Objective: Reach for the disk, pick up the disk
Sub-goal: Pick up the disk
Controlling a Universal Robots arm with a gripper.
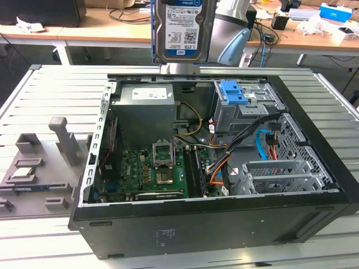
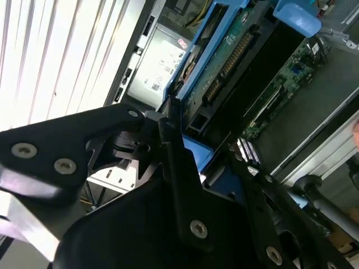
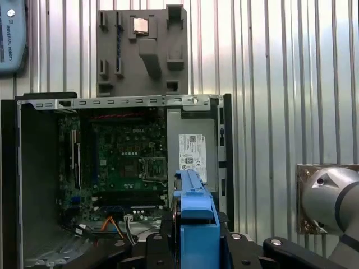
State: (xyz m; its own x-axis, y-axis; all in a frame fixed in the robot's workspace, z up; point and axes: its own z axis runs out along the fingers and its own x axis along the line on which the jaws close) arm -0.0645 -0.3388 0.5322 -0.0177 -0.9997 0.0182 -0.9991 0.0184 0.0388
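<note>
The disk [image 1: 183,31], a silver hard drive with a white-and-blue label and a blue frame, hangs upright high above the back of the open computer case [image 1: 202,224] in the exterior view. The arm's grey body [image 1: 231,28] is right behind it. In the second wrist view my gripper [image 2: 193,147] is shut on the disk [image 2: 235,61], whose green circuit board and blue frame run away from the black fingers [image 2: 174,151]. In the first wrist view the disk's blue edge [image 3: 193,204] stands between the fingers [image 3: 160,246], above the case interior.
Inside the case lie a green motherboard [image 1: 146,168], a grey power supply [image 1: 143,112] and a drive cage with a blue latch [image 1: 233,92]. A grey fixture tray [image 1: 39,168] holding a small silver chip [image 1: 25,171] sits at the exterior view's left on the slatted table [image 1: 61,89].
</note>
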